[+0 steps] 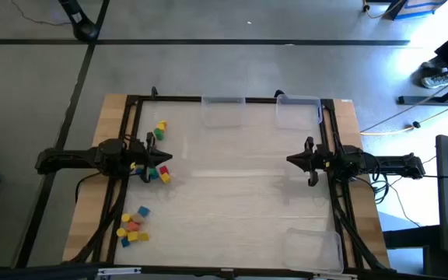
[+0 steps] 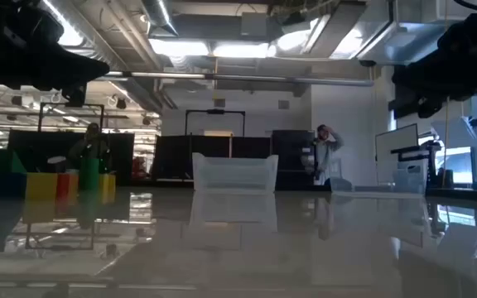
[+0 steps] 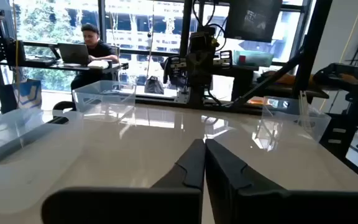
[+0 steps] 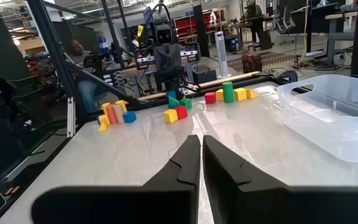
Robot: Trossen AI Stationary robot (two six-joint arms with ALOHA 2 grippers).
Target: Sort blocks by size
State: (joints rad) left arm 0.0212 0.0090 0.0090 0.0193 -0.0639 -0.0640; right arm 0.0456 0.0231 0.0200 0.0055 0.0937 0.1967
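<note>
From the high view, nothing looks sorted yet. All the blocks sit loose on the table in three little clumps on the left arm's side, well apart from the clear trays: two trays at the far edge and one at the near right corner, and all three look empty as far as I can tell from up here. The left gripper hovers right over the middle clump, fingers pressed together, holding nothing. The right gripper hangs on the opposite side of the table from the blocks, also closed and empty.

In the low view a few blocks stand in a row off to the left of the far tray, still on the bare tabletop.

The left wrist view shows that arm's own fingers shut tight with nothing between them, and trays ahead with no blocks in them.

The right wrist view shows the same closed fingers, the block clumps across the table by the other arm, and a tray beside them with nothing inside.

So basically the whole job is still left, every block needs picking.
</note>
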